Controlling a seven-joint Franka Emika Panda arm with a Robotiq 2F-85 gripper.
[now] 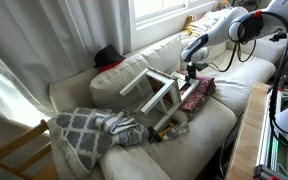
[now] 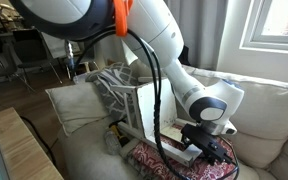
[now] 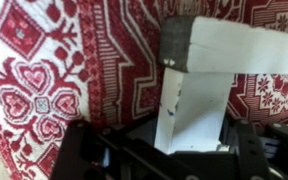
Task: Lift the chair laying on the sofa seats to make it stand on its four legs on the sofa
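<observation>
The white chair [image 1: 154, 90] lies tipped on its side on the cream sofa [image 1: 224, 122], legs pointing toward the front. It shows in both exterior views, and in one [image 2: 142, 108] it lies on the sofa [image 2: 269, 100] to the left of my gripper. My gripper [image 1: 191, 68] is at the chair's end nearest the arm [image 2: 206, 150]. In the wrist view a white wooden bar of the chair [image 3: 199, 95] runs between the jaws of my gripper [image 3: 182, 145], which are closing on it.
A red patterned cloth [image 3: 44, 80] lies on the seat under the chair end [image 1: 202, 92]. A grey-and-white patterned blanket [image 1: 89, 130] is heaped on the seat beside the chair. A natural-wood frame [image 1: 14, 150] and a wooden table edge [image 1: 246, 130] stand before the sofa.
</observation>
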